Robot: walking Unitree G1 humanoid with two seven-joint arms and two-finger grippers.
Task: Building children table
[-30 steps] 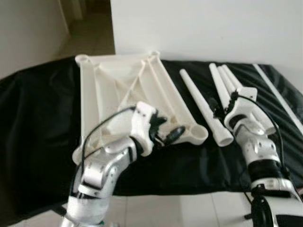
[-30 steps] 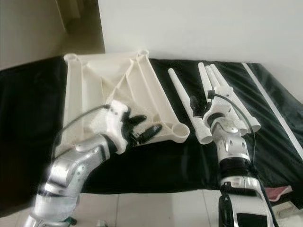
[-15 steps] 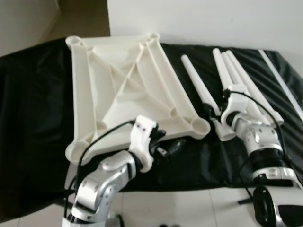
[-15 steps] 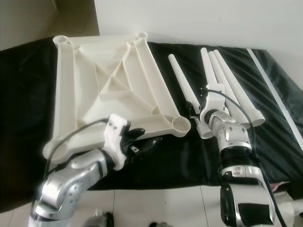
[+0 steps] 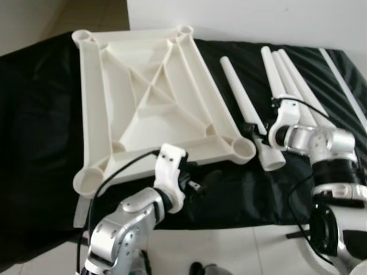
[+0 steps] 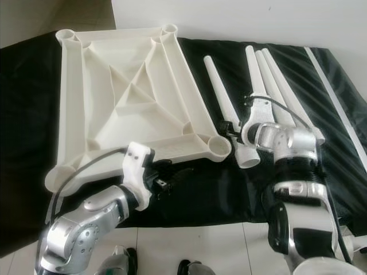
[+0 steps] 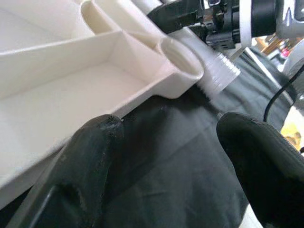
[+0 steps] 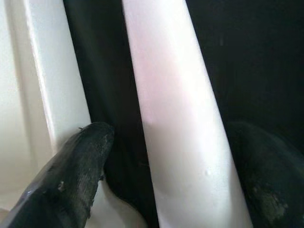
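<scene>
Four white table legs (image 5: 245,109) lie on a black cloth (image 5: 40,143) beside the upturned white tabletop (image 5: 143,109) (ribbed underside facing up, a round socket at each corner). The right gripper (image 6: 232,130) straddles the leg nearest the tabletop, fingers (image 8: 76,171) spread on either side of it and not closed on it. That leg's wide end (image 7: 219,76) lies just beside the near right corner socket (image 5: 243,150). The left gripper (image 5: 202,182) hovers over the cloth at the tabletop's near edge, fingers (image 7: 80,166) wide apart and empty.
</scene>
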